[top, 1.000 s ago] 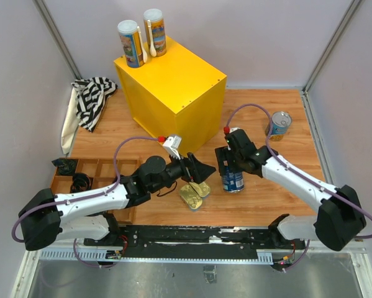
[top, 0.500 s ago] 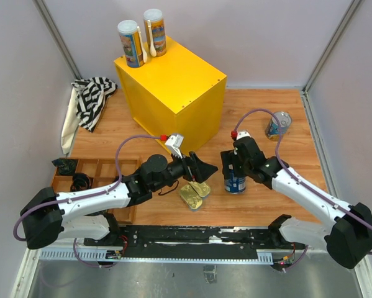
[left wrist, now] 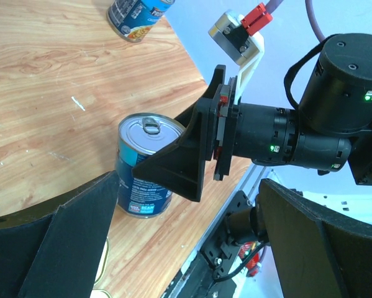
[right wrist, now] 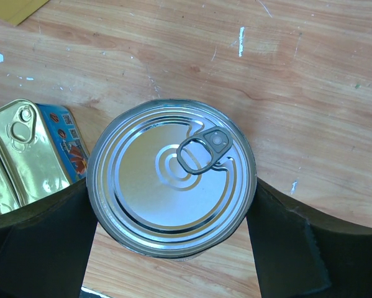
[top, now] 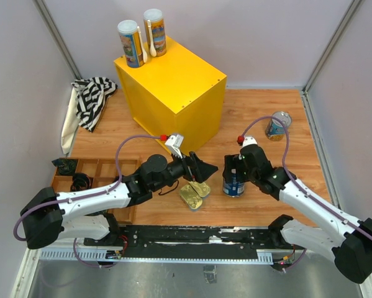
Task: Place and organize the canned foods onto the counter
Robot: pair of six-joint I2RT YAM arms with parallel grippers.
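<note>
Right wrist view: right gripper (right wrist: 169, 198) pinching blue-labelled can (right wrist: 171, 177) by opposite side walls. Can held tilted above wooden table (top: 285, 161), near side of counter (top: 173, 77), right of gold tins (top: 194, 192). Likely heavy, rigid, slick; grip mid-height. Left gripper (top: 201, 167) spread wide.

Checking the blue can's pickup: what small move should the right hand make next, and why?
Probably keep the right hand shut on the can and go on turning it. Its fingers flank the can on both sides, the can is held tilted off the table, and they already press it. A firm hold is needed for lifting it to the yellow counter.
</note>
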